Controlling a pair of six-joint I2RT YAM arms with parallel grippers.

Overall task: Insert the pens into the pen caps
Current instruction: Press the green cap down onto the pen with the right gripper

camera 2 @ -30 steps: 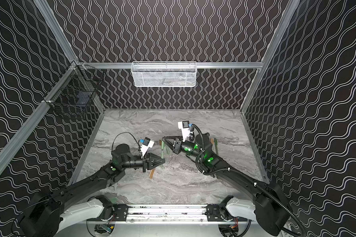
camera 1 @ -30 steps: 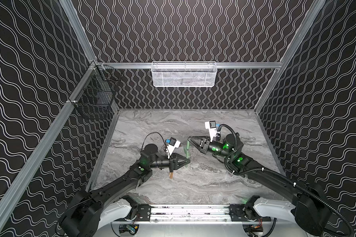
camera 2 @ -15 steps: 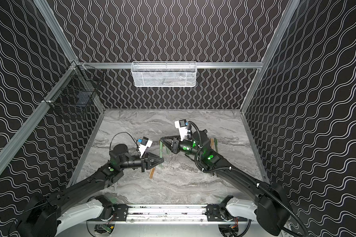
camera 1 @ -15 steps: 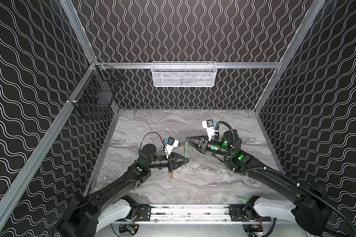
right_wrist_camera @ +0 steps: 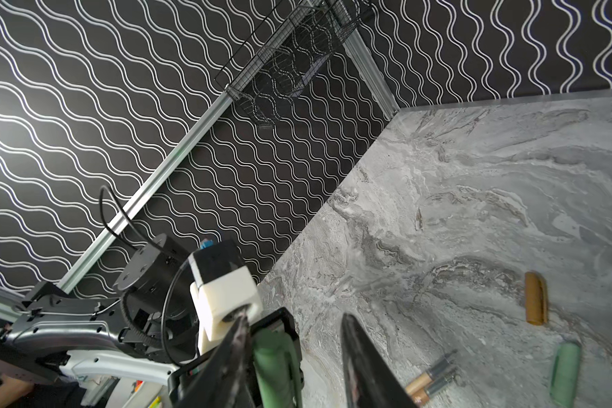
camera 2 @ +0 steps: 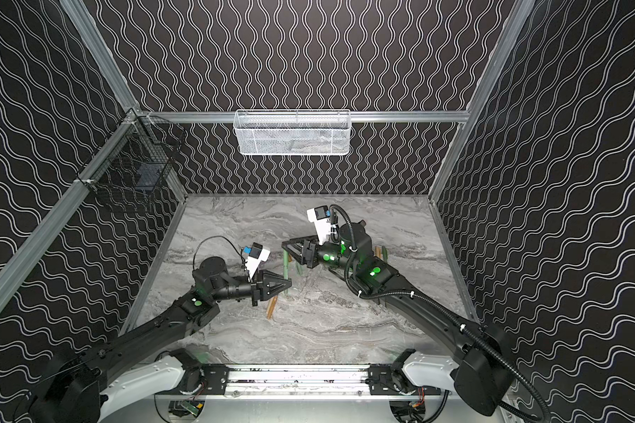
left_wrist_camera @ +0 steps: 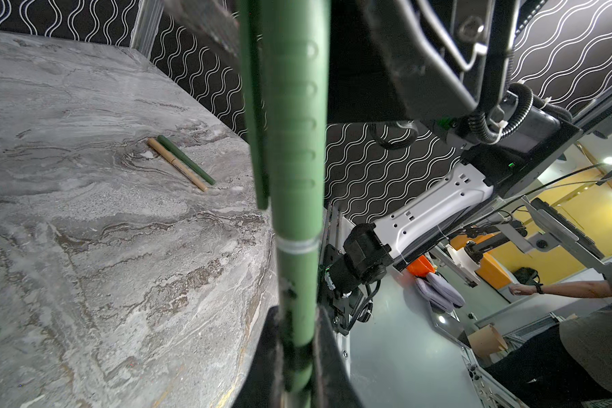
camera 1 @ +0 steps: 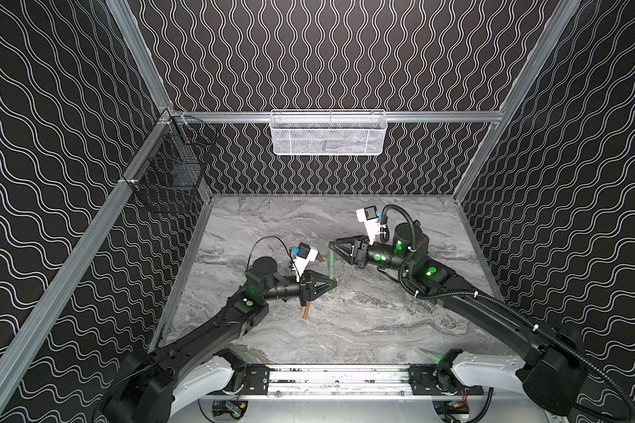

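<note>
**Green pen upright in the left gripper, right jaws apart**

So the left gripper [camera 1: 333, 285] is clamped on the lower end of the green pen [camera 1: 330, 269]. It's holding it upright over the table [camera 1: 382, 329], roughly mid-table. In the left wrist view the pen comes straight up out of the closed fingers [left_wrist_camera: 271, 360]. Its cap [left_wrist_camera: 294, 106] sits on the top end, with a thin pale ring at the seam where the cap meets the barrel.

The right gripper [camera 1: 331, 246] is up at the top of that same pen, at the cap, with its jaws apart. In the right wrist view the green tube sits against one finger [right_wrist_camera: 234, 353], and there's a clear gap to the other finger [right_wrist_camera: 361, 356]. So it's not squeezing anything.

Other stuff on the table:
- The tan pair [right_wrist_camera: 421, 381] is two tan pens lying side by side with their dark tips bare. In both top views they lie just under the left gripper.
- A tan cap [right_wrist_camera: 536, 298] and a pale cap [right_wrist_camera: 566, 374] lie loose near that pair, apart from each other.
- A far tan pen [left_wrist_camera: 175, 164] and a dark green pen [left_wrist_camera: 188, 160] lie flat, touching along their length. In a top view they're partly behind the right arm. They're too small for me to tell if they're capped.
</note>
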